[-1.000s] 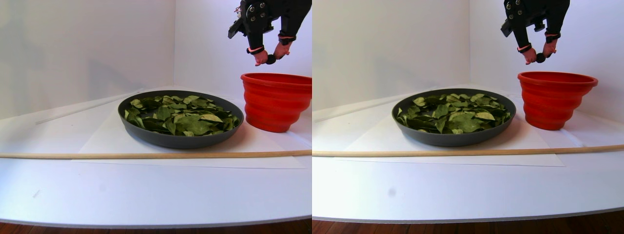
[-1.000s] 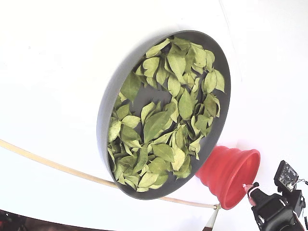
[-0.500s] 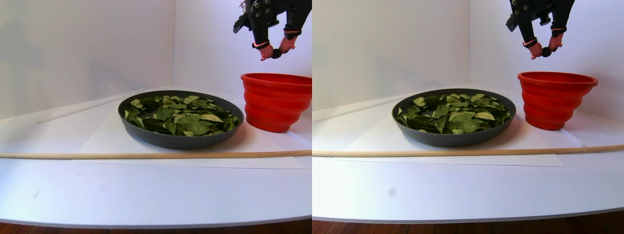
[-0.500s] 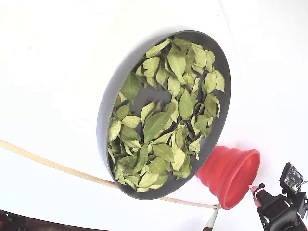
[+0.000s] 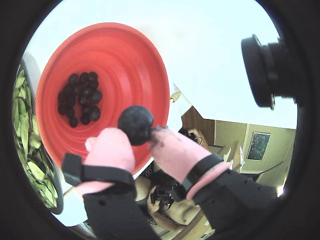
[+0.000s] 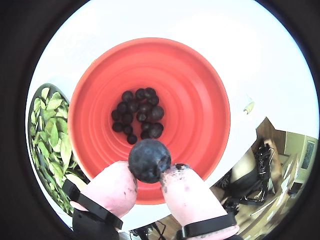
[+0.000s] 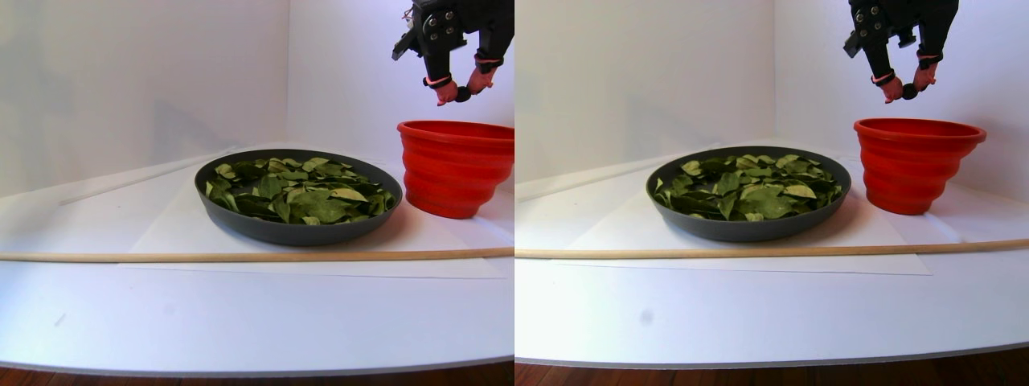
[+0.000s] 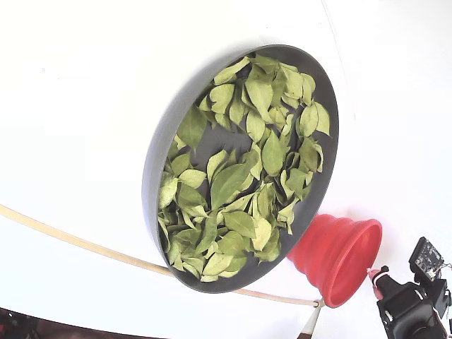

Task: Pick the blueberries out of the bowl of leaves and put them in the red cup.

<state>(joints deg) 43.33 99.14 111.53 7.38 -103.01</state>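
Note:
In both wrist views my gripper (image 6: 150, 176) is shut on one dark blueberry (image 6: 149, 159), pinched between its pink fingertips (image 5: 111, 146). It hangs above the red cup (image 6: 192, 92), near the cup's rim. Several blueberries (image 6: 139, 114) lie on the cup's bottom. In the stereo pair view the gripper (image 7: 462, 92) holds the berry a short way above the cup (image 7: 454, 169). The dark grey bowl (image 7: 297, 233) of green leaves (image 7: 301, 189) stands left of the cup. No berries show among the leaves (image 8: 240, 176) in the fixed view.
A thin wooden stick (image 7: 241, 256) lies across the table in front of the bowl. A white paper sheet (image 7: 185, 225) lies under the bowl and cup. White walls stand close behind them. The table's front edge (image 7: 241, 371) is near the camera.
The gripper, still holding the blueberry, has shifted only slightly right in the stereo pair view and is still above the cup. Bowl, leaves and cup have not moved.

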